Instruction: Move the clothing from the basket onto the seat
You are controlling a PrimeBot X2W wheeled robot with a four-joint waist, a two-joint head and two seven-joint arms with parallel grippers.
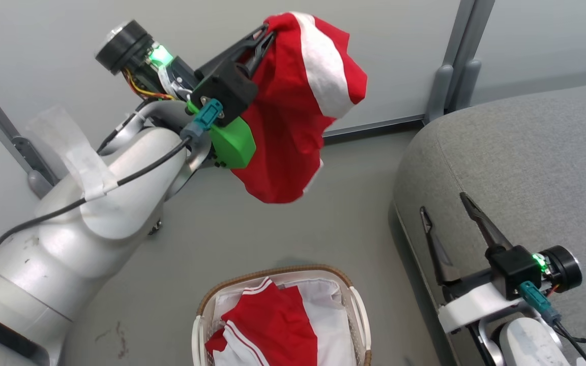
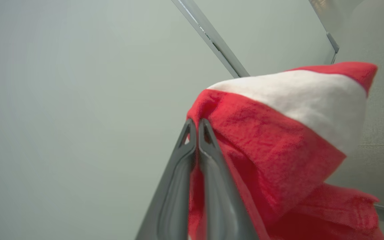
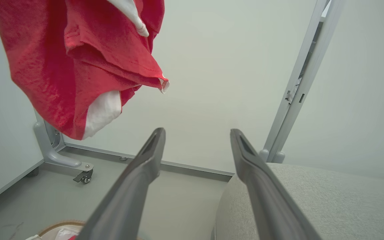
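My left gripper (image 1: 268, 31) is raised high and shut on a red garment with a white stripe (image 1: 298, 107), which hangs in the air over the floor, left of the seat. In the left wrist view the fingers (image 2: 197, 133) pinch the red cloth (image 2: 278, 140). A second red garment with white stripes (image 1: 272, 325) lies in the basket (image 1: 359, 305) at the bottom centre. The grey seat (image 1: 527, 152) fills the right side. My right gripper (image 1: 445, 203) stands open over the seat's front edge, holding nothing. The hanging garment (image 3: 72, 60) shows at the upper left of the right wrist view.
Grey partition walls with metal posts (image 1: 456, 66) stand behind the floor and the seat. A wheeled post foot (image 3: 62, 156) sits on the floor at the left. The bare grey floor (image 1: 272, 229) lies between the basket and the seat.
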